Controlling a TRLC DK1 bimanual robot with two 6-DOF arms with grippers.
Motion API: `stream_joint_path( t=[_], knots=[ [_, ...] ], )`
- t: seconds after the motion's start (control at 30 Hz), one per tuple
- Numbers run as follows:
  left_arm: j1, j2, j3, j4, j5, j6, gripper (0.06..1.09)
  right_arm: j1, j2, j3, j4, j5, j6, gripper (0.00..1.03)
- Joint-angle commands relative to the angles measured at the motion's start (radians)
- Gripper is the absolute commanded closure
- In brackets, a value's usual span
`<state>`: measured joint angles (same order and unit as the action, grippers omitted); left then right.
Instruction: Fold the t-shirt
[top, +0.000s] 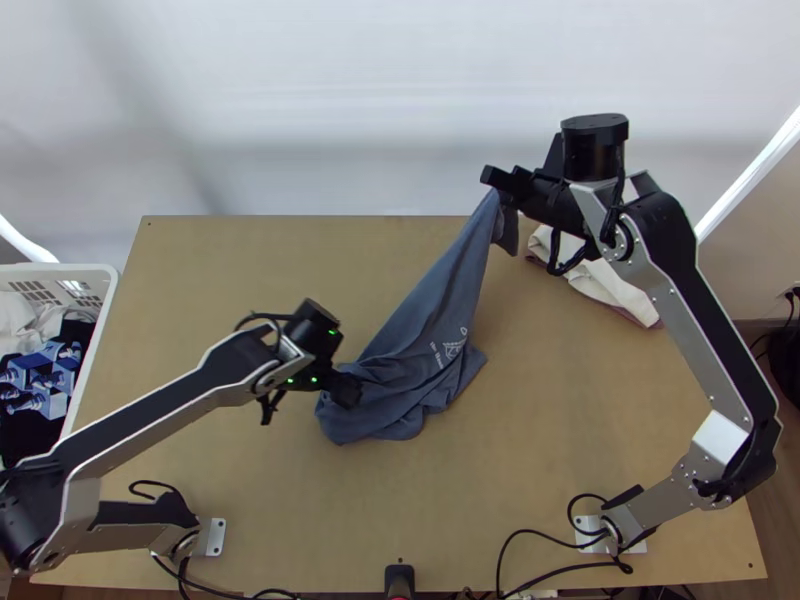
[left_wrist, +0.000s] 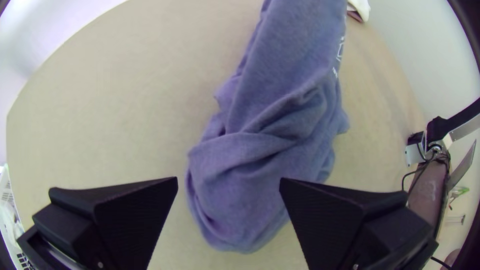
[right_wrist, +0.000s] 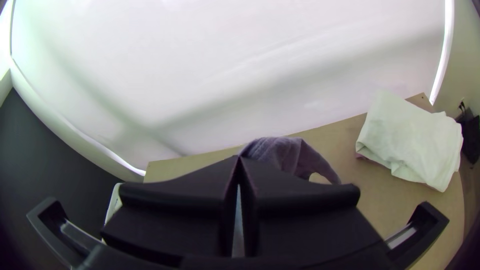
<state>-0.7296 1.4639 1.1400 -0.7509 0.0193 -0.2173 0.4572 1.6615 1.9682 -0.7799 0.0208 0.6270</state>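
I find the t-shirt (top: 425, 310) bunched on the table (top: 230, 270), one end raised and pinched by my right gripper (right_wrist: 239, 160). My left gripper (left_wrist: 228, 181) stands open above the heap, empty. Risk: pulling with the heap unpinned could drag it, setting creases.

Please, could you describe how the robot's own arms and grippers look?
The left arm and right arm have silver-grey links with black joints; thin black cables loop at their wrists. Small green lights show on the left wrist. The left gripper and right gripper each have two wide, flat black fingers.
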Motion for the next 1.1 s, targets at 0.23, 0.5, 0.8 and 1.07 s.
stream_joint_path(
  t=[0.23, 0.5, 0.8, 1.07],
  knots=[
    [-0.034, 0.079, -0.054, 0.170, -0.018, -0.031, 0.91, 0.020, -0.025, 0.112, 0.004, 0.025, 0.000, 1.00],
    [0.240, -0.007, 0.172, 0.216, -0.102, -0.045, 1.05, 0.020, -0.008, 0.218, 0.005, 0.073, -0.055, 1.00],
    [0.452, -0.068, 0.532, 0.182, -0.134, -0.051, 1.05, 0.020, -0.017, 0.297, 0.067, 0.125, -0.101, 1.00],
    [0.282, -0.168, 0.245, -0.084, -0.065, -0.054, 1.05, 0.012, -0.025, 0.261, 0.031, 0.123, -0.105, 1.00]
  ],
)
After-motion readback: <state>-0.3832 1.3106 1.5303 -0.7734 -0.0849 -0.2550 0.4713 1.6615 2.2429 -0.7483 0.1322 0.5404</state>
